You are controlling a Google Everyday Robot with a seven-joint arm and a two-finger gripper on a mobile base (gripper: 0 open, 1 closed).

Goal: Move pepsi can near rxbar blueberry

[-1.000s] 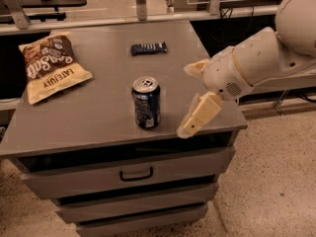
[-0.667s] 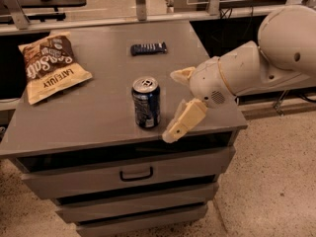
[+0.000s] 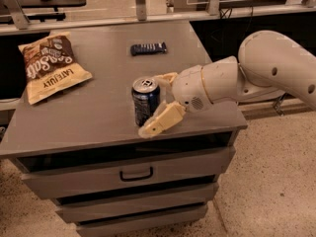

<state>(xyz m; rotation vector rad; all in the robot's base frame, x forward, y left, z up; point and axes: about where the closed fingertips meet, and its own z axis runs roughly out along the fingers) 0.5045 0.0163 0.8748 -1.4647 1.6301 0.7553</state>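
Pepsi can [image 3: 144,105] stands upright on the grey cabinet top [image 3: 89,117], toward the front edge and a little right of the middle, its silver lid and pull tab facing up. We see the gripper [image 3: 151,104] reaching in from the right at the can's height, with its two tan fingers spread apart and the can between them. The near finger [image 3: 165,120] slants down across the can's front right side, its tip low near the can's base, while the far finger [image 3: 166,77] shows just behind the can's rim. We cannot tell whether either finger touches the metal, but the jaws are plainly not closed on it. The white arm [image 3: 276,63] runs off to the right, its wrist over the cabinet's right front corner. The rxbar [image 3: 148,49] lies flat farther back on the same top, its long side running left to right, well apart from the can and almost straight behind it. A chip bag [image 3: 49,65] lies flat at the back left, tilted, with one corner near the left edge, well apart from both can and bar. Below the top we see stacked drawers, the upper one with a dark handle [image 3: 137,174]. The cabinet stands on a speckled floor [image 3: 276,191], and a pale rail [image 3: 98,21] runs along behind the top.
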